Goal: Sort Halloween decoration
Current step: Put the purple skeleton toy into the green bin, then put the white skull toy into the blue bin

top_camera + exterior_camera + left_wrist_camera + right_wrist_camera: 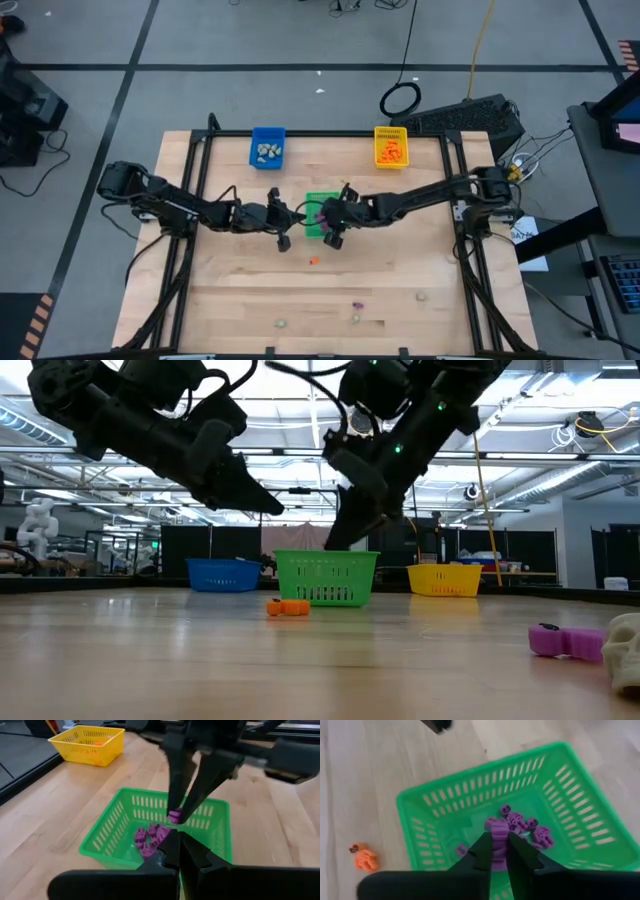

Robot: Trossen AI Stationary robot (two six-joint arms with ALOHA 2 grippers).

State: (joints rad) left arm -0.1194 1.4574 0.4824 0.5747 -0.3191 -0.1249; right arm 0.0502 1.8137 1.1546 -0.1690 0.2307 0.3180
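Bench (pixel 400 300) scene: the left claw (pixel 283 222), fingers together and empty, waits beside the green slotted plastic tray (pixel 322 199). The right claw (pixel 176 816) hangs directly above that tray, pinching a small purple trinket (pixel 174 815); the purple pile (pixel 522 825) lies straight below, so release drops it in.

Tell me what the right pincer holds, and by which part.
A tiny purple plastic trinket, pinched at its sides between the right pincer fingertips, above the green slotted plastic tray.
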